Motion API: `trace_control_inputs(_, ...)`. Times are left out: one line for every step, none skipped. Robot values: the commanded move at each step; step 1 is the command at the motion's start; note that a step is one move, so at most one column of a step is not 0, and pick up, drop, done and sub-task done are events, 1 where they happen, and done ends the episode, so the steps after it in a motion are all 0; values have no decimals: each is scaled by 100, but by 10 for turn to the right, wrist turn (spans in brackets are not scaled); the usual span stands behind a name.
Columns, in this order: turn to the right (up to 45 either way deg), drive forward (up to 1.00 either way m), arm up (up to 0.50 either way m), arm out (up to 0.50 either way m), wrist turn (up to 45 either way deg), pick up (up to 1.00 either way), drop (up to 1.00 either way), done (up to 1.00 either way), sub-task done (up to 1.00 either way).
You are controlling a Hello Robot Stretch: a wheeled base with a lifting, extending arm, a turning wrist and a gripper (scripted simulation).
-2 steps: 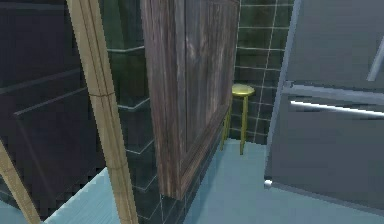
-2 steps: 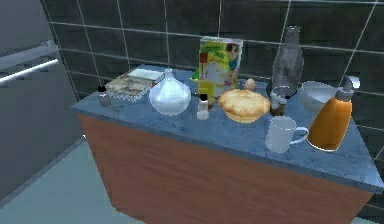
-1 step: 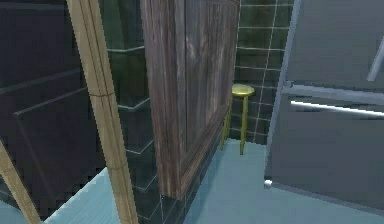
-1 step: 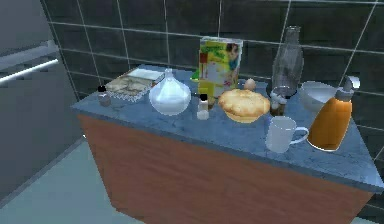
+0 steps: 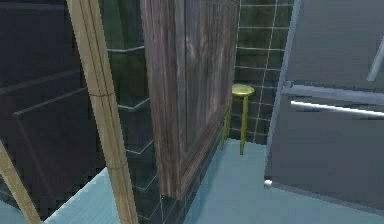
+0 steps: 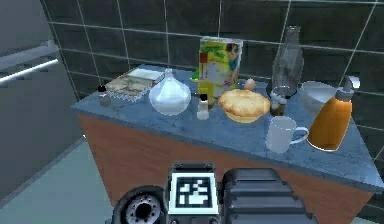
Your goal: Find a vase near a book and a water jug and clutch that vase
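Observation:
In the arm side view a blue counter (image 6: 130, 115) carries several things. A round clear glass vase (image 6: 170, 95) with a narrow neck stands at its middle-left, next to a flat book (image 6: 135, 82). A taller clear glass bottle shape (image 6: 288, 60) rises at the back right. An orange jug (image 6: 332, 118) stands at the right end. At the bottom edge lies the gripper's dark body (image 6: 140, 208) beside a white marked square (image 6: 196, 190). Its far end cannot be made out, so I cannot tell whether it holds anything.
Also on the counter: an upright colourful box (image 6: 220, 62), a round loaf (image 6: 243, 104), a white mug (image 6: 283, 133), a bowl (image 6: 318, 95) and small shakers (image 6: 204, 108). A grey fridge (image 5: 330, 110) stands at the forward view's right, beside a yellow stool (image 5: 242, 92) and a wooden panel (image 5: 190, 80).

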Motion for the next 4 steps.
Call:
trace_control_inputs(0,0,0,42,0,0,0,0,0)
trace_control_inputs(0,0,0,0,450,0,0,0,0)
trace_control_inputs(0,0,0,0,450,0,0,0,0)
trace_control_inputs(0,0,0,0,450,0,0,0,0)
